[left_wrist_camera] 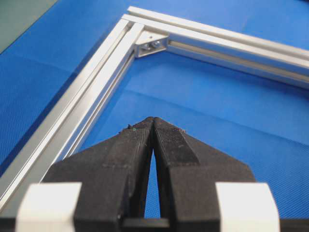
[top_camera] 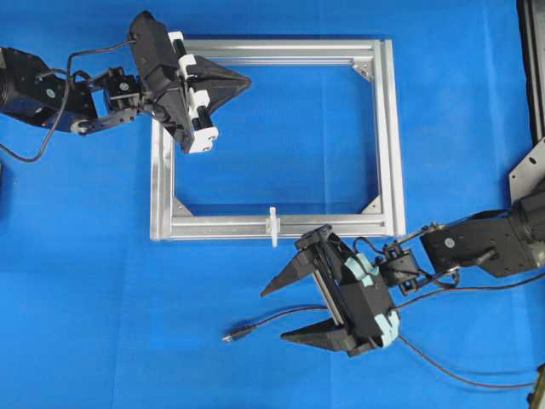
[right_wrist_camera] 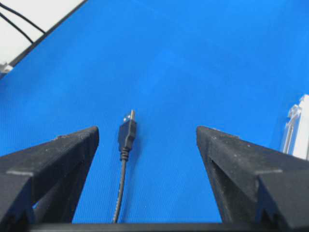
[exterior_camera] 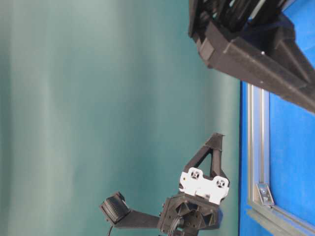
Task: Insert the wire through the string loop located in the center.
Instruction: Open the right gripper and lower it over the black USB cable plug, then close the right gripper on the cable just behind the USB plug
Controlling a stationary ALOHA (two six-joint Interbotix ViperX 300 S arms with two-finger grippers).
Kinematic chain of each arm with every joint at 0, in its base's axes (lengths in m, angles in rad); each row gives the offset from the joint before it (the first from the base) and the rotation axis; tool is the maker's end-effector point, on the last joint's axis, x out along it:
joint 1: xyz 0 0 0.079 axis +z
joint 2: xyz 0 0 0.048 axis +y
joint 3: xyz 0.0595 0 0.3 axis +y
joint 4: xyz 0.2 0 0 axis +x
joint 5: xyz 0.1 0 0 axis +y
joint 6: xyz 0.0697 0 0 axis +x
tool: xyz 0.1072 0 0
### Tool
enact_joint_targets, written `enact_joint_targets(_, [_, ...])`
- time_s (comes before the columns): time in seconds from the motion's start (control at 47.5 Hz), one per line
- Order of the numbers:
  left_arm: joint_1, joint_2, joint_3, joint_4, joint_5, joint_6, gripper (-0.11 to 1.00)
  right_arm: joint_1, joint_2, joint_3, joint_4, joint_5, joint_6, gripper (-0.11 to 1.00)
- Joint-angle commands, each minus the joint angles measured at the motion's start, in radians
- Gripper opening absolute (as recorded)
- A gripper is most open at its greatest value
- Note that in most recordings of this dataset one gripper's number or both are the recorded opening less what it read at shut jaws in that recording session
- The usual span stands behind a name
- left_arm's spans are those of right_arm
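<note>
Right wrist view: the right gripper point(right_wrist_camera: 147, 145) stands wide and empty, the wire point(right_wrist_camera: 126, 137) lying on the counter between its jaws. The string loop point(top_camera: 273, 225) stands beside it, ahead. Next, I'd judge: close on the plug. The left gripper point(left_wrist_camera: 153, 126) is closed, empty.

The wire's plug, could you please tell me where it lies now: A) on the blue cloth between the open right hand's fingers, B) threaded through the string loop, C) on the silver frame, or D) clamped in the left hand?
A: the wire's plug rests on the blue cloth, untouched between the right hand's spread fingers.
</note>
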Motion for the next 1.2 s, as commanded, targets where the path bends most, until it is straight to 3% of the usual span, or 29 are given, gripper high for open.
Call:
enact_joint_targets(0.0, [0.0, -0.026, -0.006, 0.003, -0.006, 0.003, 0.0, 0.003, -0.018, -0.02, 0.009, 0.006, 0.002, 0.84])
enact_joint_targets(0.232, [0.006, -0.028, 0.0, 0.003, -0.005, 0.003, 0.0, 0.005, 0.066, -0.049, 0.049, 0.018, 0.003, 0.84])
enact_joint_targets(0.611, [0.009, -0.031, 0.011, 0.003, -0.003, 0.003, 0.0, 0.006, 0.213, -0.101, 0.074, 0.018, 0.028, 0.84])
enact_joint_targets(0.842, [0.011, -0.031, 0.012, 0.003, -0.002, 0.003, 0.0, 0.006, 0.23, -0.101, 0.077, 0.018, 0.035, 0.83])
enact_joint_targets(1.053, [0.011, -0.031, 0.014, 0.005, -0.003, 0.003, 0.0, 0.006, 0.225, -0.095, 0.077, 0.017, 0.035, 0.73])
enact_joint_targets(1.137, [0.011, -0.031, 0.012, 0.005, -0.003, 0.003, 0.0, 0.006, 0.218, -0.089, 0.074, 0.008, 0.029, 0.63])
enact_joint_targets(1.179, [0.011, -0.031, 0.012, 0.005, -0.003, 0.003, 0.0, 0.006, 0.215, -0.086, 0.069, 0.003, 0.026, 0.52])
